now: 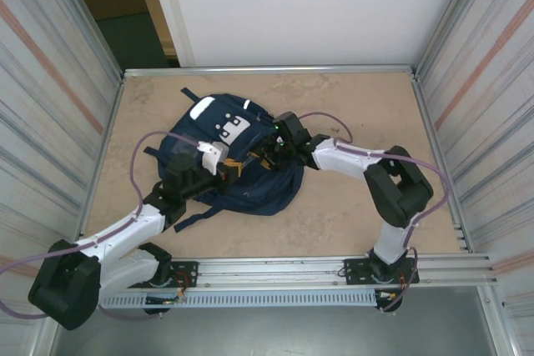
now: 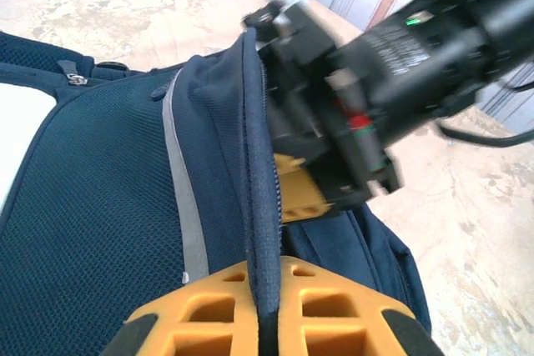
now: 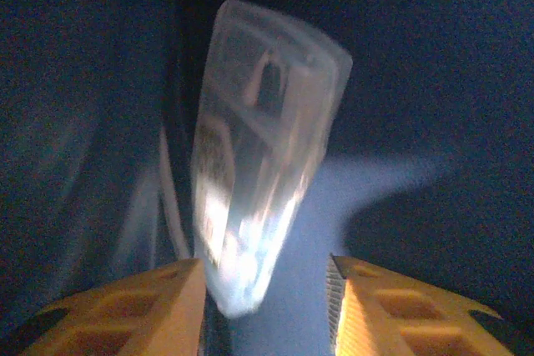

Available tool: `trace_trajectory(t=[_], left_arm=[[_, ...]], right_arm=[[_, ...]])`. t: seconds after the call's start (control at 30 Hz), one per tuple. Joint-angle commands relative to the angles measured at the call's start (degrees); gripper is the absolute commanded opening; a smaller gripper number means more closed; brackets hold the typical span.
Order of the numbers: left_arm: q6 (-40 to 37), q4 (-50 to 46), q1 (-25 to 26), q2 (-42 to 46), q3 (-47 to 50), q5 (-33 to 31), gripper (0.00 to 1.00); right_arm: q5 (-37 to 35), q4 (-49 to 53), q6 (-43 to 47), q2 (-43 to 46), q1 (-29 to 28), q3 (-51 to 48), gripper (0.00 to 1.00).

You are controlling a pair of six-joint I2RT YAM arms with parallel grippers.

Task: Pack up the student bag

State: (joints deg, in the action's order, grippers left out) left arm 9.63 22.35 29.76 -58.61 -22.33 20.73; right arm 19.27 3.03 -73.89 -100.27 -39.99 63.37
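student bag [image 1: 250, 193] lies flat on the worktop [image 1: 359, 206], just off centre toward 9 o'clock in the top view, top end pointing to about 11. Its main opening faces up, roughly mid-bag.

left gripper [image 2: 265, 279] comes in from 7 o'clock. Jaws fully closed, pinching the zipper rim [image 2: 257, 164] and holding it up so the mouth gapes.

right gripper [image 3: 263, 271] reaches in from 3 o'clock, nose inside the mouth. Jaws part-open. A clear plastic case [image 3: 267, 139] stands tilted between them, lower end close against the jaw at 9 o'clock, visible gap to the jaw at 3 o'clock. Reads as not clamped. The wrist picture is blurred, so contact on the 9 o'clock side is uncertain.

Risks, as judged from here:
- The case leans rather than lies. If it hangs on that jaw, it may drag back out on withdrawal.
- The rim grip is on a thin fold of fabric. A slip drops the flap onto the right wrist and shuts the mouth.
- An angled pull-out could snag the zipper rim and haul the whole bag across the worktop, since only the left pinch restrains it.
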Motion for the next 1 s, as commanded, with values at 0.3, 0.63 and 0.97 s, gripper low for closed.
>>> trace_trajectory(t=[0.3, 0.63, 0.97], left_arm=[[-8.33, 2.71, 3.02, -10.46, -2.33, -3.22, 0.04], [-6.01, 5.51, 4.84, -14.16, -3.45, -0.31, 0.04], [-6.02, 3.68, 4.95, -12.3, -5.42, 5.74, 0.04]], right_arm=[[-21.12, 35.82, 15.29, 29.0, 7.64, -13.94, 0.65], [-32.01, 60.35, 0.05, 45.07, 24.65, -27.79, 0.99], [-41.19, 62.89, -12.46, 44.96, 28.33, -30.89, 0.99]])
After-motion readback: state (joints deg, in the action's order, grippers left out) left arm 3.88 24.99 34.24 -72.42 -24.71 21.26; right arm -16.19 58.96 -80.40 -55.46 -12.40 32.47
